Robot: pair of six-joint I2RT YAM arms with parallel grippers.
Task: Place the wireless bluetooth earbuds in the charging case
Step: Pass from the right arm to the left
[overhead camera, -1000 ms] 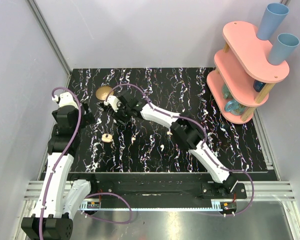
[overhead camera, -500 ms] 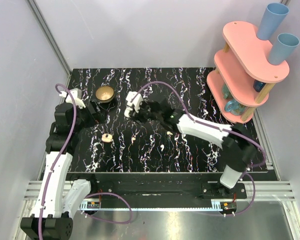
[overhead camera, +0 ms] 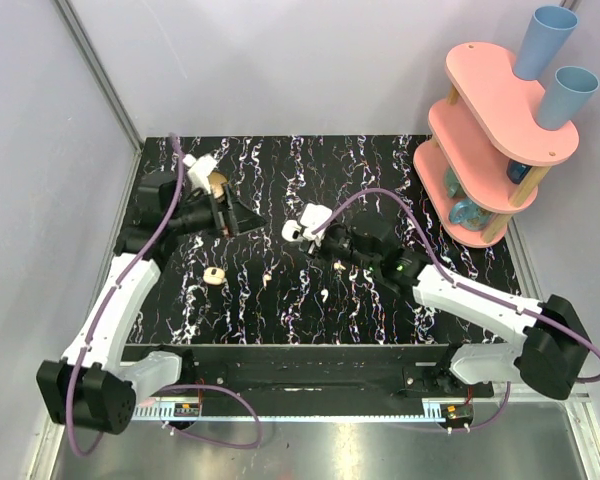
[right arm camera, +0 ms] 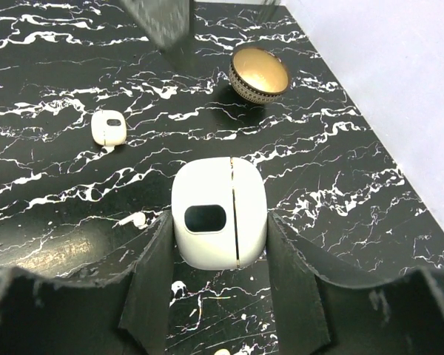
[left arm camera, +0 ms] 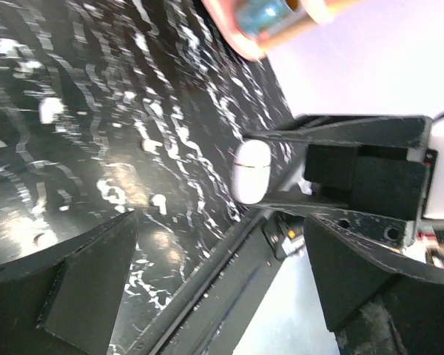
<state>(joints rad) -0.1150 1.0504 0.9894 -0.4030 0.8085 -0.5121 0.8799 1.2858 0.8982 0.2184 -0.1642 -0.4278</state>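
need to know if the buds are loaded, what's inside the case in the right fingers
Nothing inside shows: the case is shut, lid seam closed, so its interior is covered. Several earbuds lie loose outside it.

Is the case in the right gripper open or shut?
Shut: the case in the right gripper shows just a thin seam, no gap.

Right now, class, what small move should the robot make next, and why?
Probably ease the open left gripper toward the charging case to lift its lid. The right gripper clamps the case, whose seam looks closed, and several earbuds lie loose on the table, so nothing can go in yet.
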